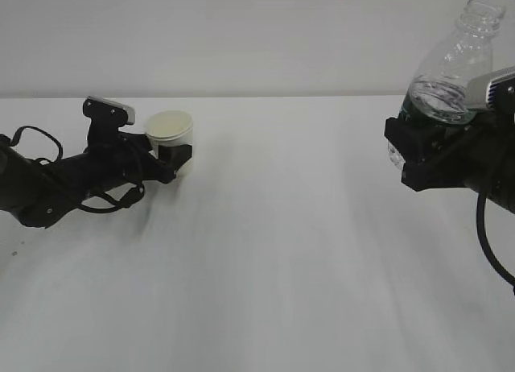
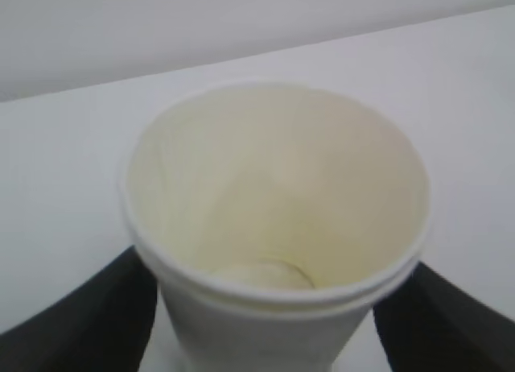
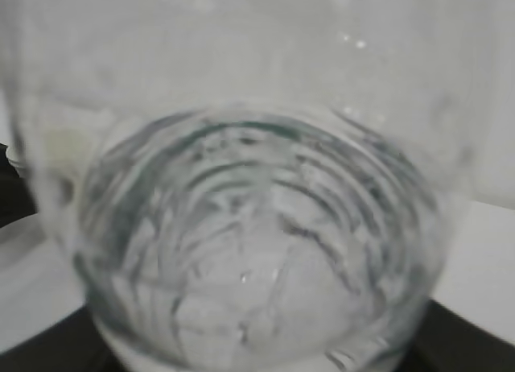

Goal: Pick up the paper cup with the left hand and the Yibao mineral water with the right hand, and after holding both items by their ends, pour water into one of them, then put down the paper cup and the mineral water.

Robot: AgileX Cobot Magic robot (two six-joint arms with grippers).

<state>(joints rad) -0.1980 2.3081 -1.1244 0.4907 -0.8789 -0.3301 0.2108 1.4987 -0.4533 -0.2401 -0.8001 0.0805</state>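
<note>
So we're looking at a big white counter (image 1: 265,251) filling most of the frame. At the right edge, the right hand (image 1: 438,150) is holding the Yibao mineral water (image 1: 447,74) up off the counter, jaws pinching it around the green label, open neck tilting toward the upper right corner, some water sitting inside. Over at left centre, the left hand (image 1: 173,156) is lying low, jaws closing around the paper cup (image 1: 170,134) but not yet gripping it. We're seeing the cup upright, cream inside, well apart from the bottle.
</note>
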